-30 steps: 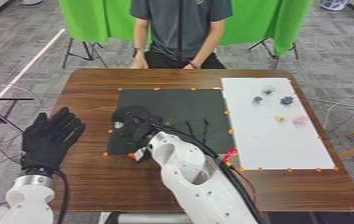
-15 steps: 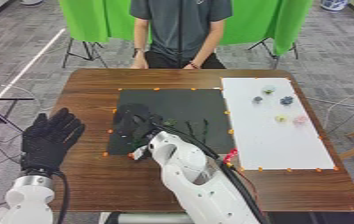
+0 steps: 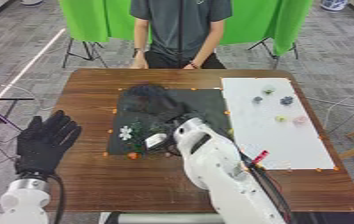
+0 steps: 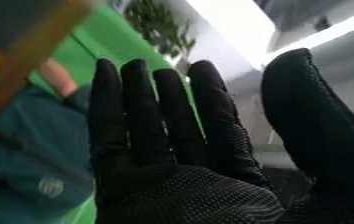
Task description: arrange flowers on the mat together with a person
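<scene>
The right hand (image 3: 156,102) is over the upper left part of the black mat (image 3: 205,100), its fingers pointing away. In the right wrist view the right hand (image 4: 178,185) has straight fingers and thumb apart, holding nothing. A white flower (image 3: 125,132) with dark green stems beside it lies on the mat's left part. On the white mat (image 3: 262,145) are a pale flower (image 3: 268,90), two blue flowers (image 3: 286,100) (image 3: 257,99), a yellow flower (image 3: 281,118) and a pink flower (image 3: 300,120). The left hand (image 3: 45,140) lies left of the mat, fingers straight.
The brown table (image 3: 156,185) has its near edge in front of the arms. Orange markers (image 3: 133,155) border the mats. Across the table sits a person, hands (image 3: 191,66) near the far edge, not touching the flowers. The right forearm crosses the black mat's near right corner.
The right hand has moved away from the white flower, forward and to the right, uncovering the flower and stems. The left hand has shifted slightly. The person's hands have stayed in place.
</scene>
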Controlling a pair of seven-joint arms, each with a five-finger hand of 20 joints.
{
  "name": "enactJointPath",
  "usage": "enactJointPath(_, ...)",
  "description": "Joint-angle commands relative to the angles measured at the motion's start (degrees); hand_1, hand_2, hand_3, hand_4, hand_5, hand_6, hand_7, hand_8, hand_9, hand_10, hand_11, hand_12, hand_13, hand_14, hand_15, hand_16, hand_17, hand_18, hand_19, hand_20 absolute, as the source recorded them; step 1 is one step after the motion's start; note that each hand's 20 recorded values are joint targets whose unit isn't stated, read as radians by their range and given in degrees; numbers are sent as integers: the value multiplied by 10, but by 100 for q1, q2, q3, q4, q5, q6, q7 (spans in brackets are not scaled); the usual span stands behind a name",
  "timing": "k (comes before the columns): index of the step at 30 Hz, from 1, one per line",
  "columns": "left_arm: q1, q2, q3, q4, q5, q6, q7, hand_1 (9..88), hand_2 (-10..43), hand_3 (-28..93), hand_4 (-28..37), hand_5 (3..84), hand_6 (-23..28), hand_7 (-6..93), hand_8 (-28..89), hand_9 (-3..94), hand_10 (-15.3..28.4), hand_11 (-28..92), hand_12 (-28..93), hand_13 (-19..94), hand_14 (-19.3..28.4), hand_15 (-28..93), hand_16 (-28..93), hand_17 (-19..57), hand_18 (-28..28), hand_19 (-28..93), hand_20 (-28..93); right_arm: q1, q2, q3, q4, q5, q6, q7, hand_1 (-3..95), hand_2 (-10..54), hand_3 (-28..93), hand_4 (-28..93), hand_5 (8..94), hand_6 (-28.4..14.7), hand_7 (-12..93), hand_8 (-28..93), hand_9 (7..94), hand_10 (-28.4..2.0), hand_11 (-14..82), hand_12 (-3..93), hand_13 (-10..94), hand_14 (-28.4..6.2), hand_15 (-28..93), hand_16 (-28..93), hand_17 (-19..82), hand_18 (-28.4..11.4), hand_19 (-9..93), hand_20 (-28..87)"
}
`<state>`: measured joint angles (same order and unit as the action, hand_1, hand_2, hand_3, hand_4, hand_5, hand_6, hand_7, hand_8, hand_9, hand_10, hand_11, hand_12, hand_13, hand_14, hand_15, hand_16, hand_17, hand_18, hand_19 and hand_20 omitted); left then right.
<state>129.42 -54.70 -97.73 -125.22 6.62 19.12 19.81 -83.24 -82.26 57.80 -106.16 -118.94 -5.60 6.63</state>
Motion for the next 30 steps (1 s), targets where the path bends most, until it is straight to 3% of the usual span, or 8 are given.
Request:
enactJointPath(1, 145, -30, -196, -12, -100, -57, -62, 320, 113, 729, -272, 574, 86, 234, -79, 543, 164, 278, 201, 429, 184, 521, 29, 1, 190, 421, 279, -953, 932, 1524, -782, 978, 546, -556, 309, 25, 813, -252, 463, -98, 120, -115, 413, -167, 110, 113, 324, -165, 311, 83, 163, -178, 564, 54)
enactJointPath(5, 208, -28, -282, -47, -124, -53, 66, 320, 113, 728, -271, 574, 86, 234, -79, 544, 163, 279, 201, 431, 183, 520, 28, 1, 189, 420, 279, -1399, 1216, 2197, -1072, 1466, 1193, -324, 317, 25, 818, -250, 474, -89, 132, -114, 419, -161, 118, 114, 333, -158, 311, 88, 161, -178, 560, 60)
enactJointPath(11, 273, -14, -360, -48, -146, -3, 75, 320, 113, 729, -271, 574, 85, 236, -78, 544, 164, 278, 200, 431, 182, 520, 29, 1, 190, 420, 279, -2042, 1506, 2973, -1371, 1604, 1768, 8, 308, 34, 823, -251, 481, -88, 141, -120, 423, -165, 123, 112, 336, -158, 307, 94, 157, -179, 551, 70)
enactJointPath(14, 329, 14, -432, -71, -249, -18, 179, 320, 112, 729, -271, 574, 86, 235, -79, 543, 164, 278, 201, 432, 181, 519, 29, 1, 190, 420, 279, -2182, 1582, 3202, -1444, 1707, 1658, 107, 305, 39, 824, -250, 484, -86, 144, -121, 424, -169, 121, 112, 336, -159, 305, 96, 157, -180, 546, 74)
enactJointPath(19, 334, 55, -492, -104, -230, -45, 318, 319, 111, 730, -271, 575, 87, 234, -79, 544, 164, 277, 200, 432, 182, 519, 29, 1, 190, 420, 279, -2519, 1545, 3691, -1649, 2367, 1354, 19, 299, 45, 822, -249, 471, -81, 144, -122, 418, -172, 116, 112, 332, -162, 300, 98, 153, -178, 532, 78)
enactJointPath(30, 374, 60, -500, -119, -276, -5, 442, 319, 111, 730, -271, 575, 85, 236, -79, 544, 163, 277, 200, 432, 182, 518, 29, 1, 190, 420, 279, -3204, 1312, 3940, -2013, 2450, 1719, 109, 298, 58, 816, -247, 470, -77, 149, -122, 420, -173, 117, 114, 334, -163, 296, 103, 151, -179, 524, 93)
